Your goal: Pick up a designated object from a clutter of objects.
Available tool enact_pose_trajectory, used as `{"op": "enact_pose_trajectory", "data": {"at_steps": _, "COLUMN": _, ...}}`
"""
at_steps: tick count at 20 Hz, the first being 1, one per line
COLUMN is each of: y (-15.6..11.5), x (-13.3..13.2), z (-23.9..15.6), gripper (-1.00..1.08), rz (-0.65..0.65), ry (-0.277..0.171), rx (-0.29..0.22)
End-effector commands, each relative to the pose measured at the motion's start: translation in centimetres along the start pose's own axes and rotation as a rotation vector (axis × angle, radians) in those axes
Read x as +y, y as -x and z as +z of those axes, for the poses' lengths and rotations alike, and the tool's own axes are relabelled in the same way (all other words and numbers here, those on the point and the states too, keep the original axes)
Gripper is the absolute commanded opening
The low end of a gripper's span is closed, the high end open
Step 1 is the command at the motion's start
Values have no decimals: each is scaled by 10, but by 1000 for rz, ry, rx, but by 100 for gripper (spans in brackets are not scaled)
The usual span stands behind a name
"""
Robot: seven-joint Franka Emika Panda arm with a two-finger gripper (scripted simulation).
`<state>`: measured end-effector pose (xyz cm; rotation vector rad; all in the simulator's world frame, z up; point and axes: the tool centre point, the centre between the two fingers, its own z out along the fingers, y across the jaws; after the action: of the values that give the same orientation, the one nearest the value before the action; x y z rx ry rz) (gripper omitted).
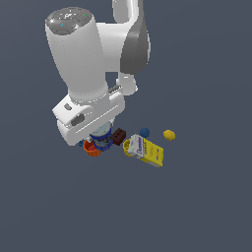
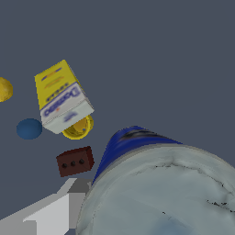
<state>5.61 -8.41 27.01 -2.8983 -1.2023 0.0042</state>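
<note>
The blue can [image 1: 104, 142] with a pale silvery top stands in the clutter, right under my gripper [image 1: 98, 132]. The white hand partly hides the fingers in the exterior view. In the wrist view the can [image 2: 156, 183] fills the near corner, and one grey finger [image 2: 50, 213] lies right beside its rim. The other finger is hidden there, so I cannot tell whether the jaws press on the can. An orange cup [image 1: 91, 149] touches the can on the exterior view's left.
A dark brown block [image 1: 118, 136] [image 2: 75, 161], blue ball [image 1: 144, 132] [image 2: 29, 128], yellow cup [image 1: 128, 146] [image 2: 78, 128] and white-and-yellow box [image 1: 150, 151] [image 2: 62, 97] lie to the exterior view's right of the can. A small yellow item [image 1: 169, 135] lies farther right, and a tiny blue piece [image 1: 80, 143] lies by the orange cup.
</note>
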Motion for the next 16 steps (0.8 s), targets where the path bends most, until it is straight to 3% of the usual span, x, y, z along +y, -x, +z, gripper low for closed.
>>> {"op": "enact_pose_trajectory", "data": {"at_steps": 1, "y": 23, "x": 15, "z": -21, "gripper": -100, "rz": -1, "ry": 3, "rx": 3}}
{"op": "enact_pose_trajectory", "data": {"at_steps": 9, "y": 90, "x": 60, "z": -74, "gripper": -100, "rz": -1, "ry": 3, "rx": 3}}
{"op": "enact_pose_trajectory", "data": {"at_steps": 16, "y": 121, "x": 83, "z": -101, "gripper": -100, "rz": -1, "ry": 5, "rx": 1}}
